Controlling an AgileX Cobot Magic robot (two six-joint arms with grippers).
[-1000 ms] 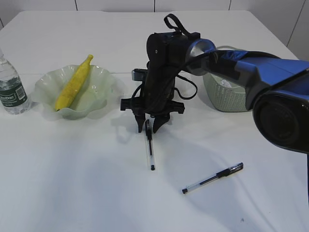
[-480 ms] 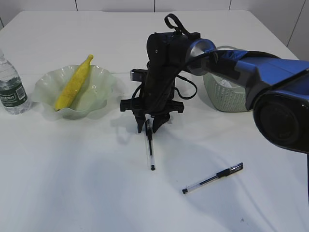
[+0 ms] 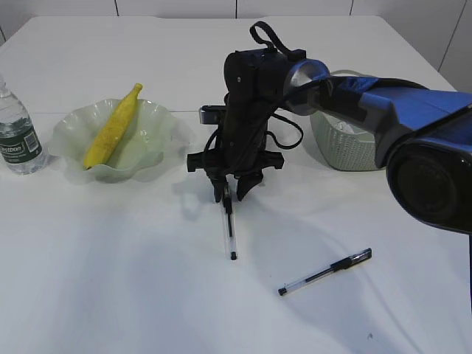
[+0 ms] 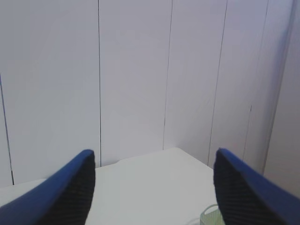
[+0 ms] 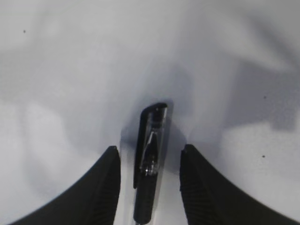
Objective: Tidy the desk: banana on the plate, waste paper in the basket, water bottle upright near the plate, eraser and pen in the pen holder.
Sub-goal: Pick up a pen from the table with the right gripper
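Note:
A capped black pen (image 3: 229,228) lies on the white table at the centre. My right gripper (image 3: 230,198) points straight down over its far end. In the right wrist view the pen's cap (image 5: 152,126) lies between the open black fingers (image 5: 105,183), with a gap on each side, and the right gripper (image 5: 150,152) touches nothing. A second pen (image 3: 324,271) lies to the front right. The banana (image 3: 112,129) rests in the pale green plate (image 3: 158,151), and the water bottle (image 3: 16,133) stands upright to its left. My left gripper (image 4: 154,152) is open and empty, facing a wall. The eraser and pen holder are out of view.
The green basket (image 3: 346,151) stands at the back right behind the right arm, with something white inside it. Its rim (image 4: 208,218) shows at the bottom of the left wrist view. The right arm's blue body fills the right side of the exterior view.
The right gripper has shifted very slightly over the pen's end, with its jaws at the same width. The pens, banana and bottle have not moved.

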